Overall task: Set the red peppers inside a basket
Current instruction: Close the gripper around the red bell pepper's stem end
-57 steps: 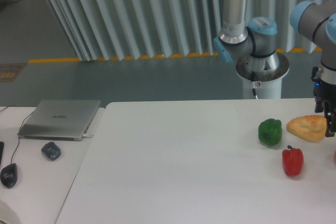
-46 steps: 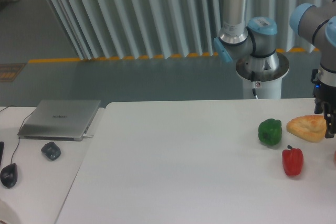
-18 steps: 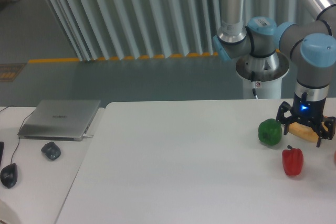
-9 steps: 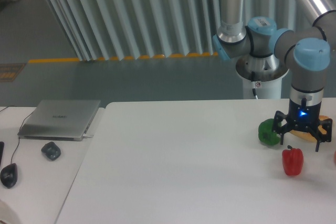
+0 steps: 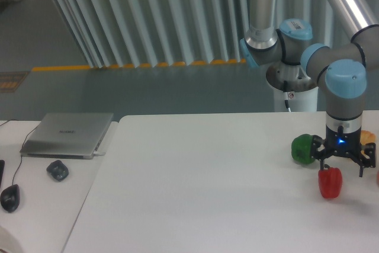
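Gripper (image 5: pixel 343 166) is hanging point-down over the right end of the table (image 5: pixel 195 182), its two dark fingers (image 5: pixel 362 165) spread wide apart and gripping nothing, a small blue light glowing on the wrist above them. It is sitting just above the red pepper (image 5: pixel 330 182), with the left finger dropping near the pepper's upper left edge and the right finger standing off to its right; whether either finger is touching the pepper I cannot tell from here. The pepper is resting on the table, upright, near the front right. The green pepper (image 5: pixel 304 149) is lying just behind and to the left of it, close by the gripper's left finger. A sliver of tan bread (image 5: pixel 368 137) is peeking out behind the arm at the right edge. No basket is showing from this spot. Far off on the left, a closed laptop (image 5: pixel 68 134) is lying on a lower desk, with two dark mice (image 5: pixel 57 170) in front of it.
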Robot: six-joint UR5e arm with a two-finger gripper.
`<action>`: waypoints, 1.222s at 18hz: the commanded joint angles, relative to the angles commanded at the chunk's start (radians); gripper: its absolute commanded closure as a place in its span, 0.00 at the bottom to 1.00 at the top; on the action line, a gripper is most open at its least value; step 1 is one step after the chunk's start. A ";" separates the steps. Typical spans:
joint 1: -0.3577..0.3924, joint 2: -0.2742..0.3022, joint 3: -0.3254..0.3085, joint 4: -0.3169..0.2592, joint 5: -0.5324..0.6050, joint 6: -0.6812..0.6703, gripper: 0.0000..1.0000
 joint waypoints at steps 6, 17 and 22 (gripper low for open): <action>-0.026 -0.017 -0.002 -0.002 0.000 -0.006 0.00; -0.026 -0.037 -0.002 -0.002 0.058 0.003 0.00; -0.029 -0.043 -0.006 -0.005 0.058 0.002 0.00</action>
